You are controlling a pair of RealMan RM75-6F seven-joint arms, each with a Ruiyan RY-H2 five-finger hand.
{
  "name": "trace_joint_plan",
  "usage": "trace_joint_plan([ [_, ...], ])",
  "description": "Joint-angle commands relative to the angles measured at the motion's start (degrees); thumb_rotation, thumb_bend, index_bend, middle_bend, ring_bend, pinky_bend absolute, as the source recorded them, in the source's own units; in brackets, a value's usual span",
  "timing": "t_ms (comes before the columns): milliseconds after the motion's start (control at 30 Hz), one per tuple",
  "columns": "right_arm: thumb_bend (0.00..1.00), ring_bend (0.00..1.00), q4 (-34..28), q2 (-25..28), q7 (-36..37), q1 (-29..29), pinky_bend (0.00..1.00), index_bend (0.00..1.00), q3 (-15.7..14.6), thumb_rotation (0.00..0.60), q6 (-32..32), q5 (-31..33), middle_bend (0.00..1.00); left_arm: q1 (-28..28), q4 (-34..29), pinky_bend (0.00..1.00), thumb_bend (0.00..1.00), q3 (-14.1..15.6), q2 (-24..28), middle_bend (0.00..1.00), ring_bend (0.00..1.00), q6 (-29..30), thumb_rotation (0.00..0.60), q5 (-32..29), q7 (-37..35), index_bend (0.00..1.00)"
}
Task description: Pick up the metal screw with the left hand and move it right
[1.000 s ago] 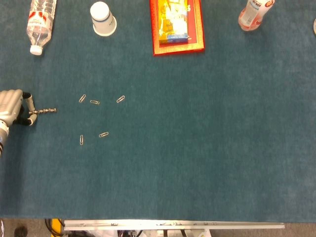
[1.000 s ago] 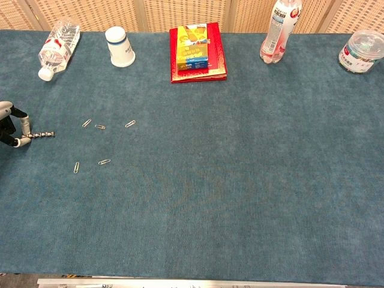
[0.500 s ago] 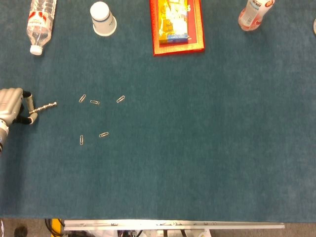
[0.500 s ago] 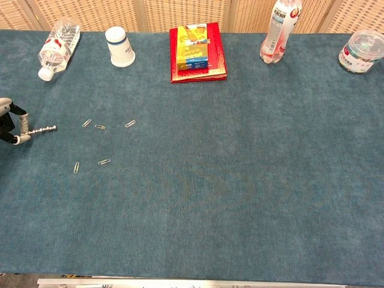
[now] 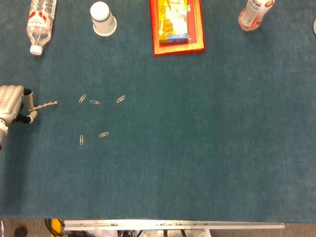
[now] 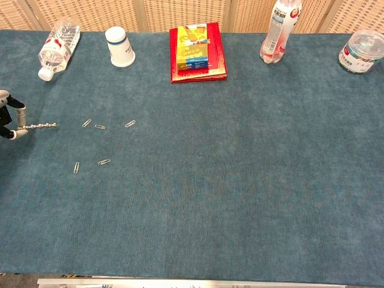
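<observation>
Since the earlier frames the left hand [image 5: 12,107] has risen slightly toward the far side of the table, and the metal screw [image 5: 43,104] it carries has stayed nearly level, tip pointing right. The fingers [image 5: 29,112] pinch the screw by its head end only; the shaft projects free. The right hand is not in view. Judged risk: the pinch is narrow and at one end, so the screw may rotate or slip out during travel, particularly if the hand accelerates abruptly. A low transit may also drag the tip into the blue cloth [image 5: 197,148] or scatter the paper clips [image 5: 94,102] lying just right of the tip. The hand sits at the left table edge; ample open cloth extends to the right beyond the clips.
</observation>
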Motion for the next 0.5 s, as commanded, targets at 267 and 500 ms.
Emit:
trace_joint_plan([
  [267, 0.00, 0.06, 0.4, -0.2, 0.3, 0.0, 0.28, 0.25, -0.1, 0.600, 0.0, -0.1, 0.14, -0.6, -4.8, 0.79, 0.33, 0.3, 2.8, 1.00, 0.96, 2.0, 0.600, -0.6, 4.3, 0.58],
  [500, 0.00, 0.06, 0.5, -0.3, 0.4, -0.1, 0.28, 0.25, 0.0, 0.600, 0.2, -0.1, 0.14, -1.5, -8.7, 0.79, 0.33, 0.6, 5.2, 1.00, 0.96, 3.2, 0.600, -0.8, 8.0, 0.58],
])
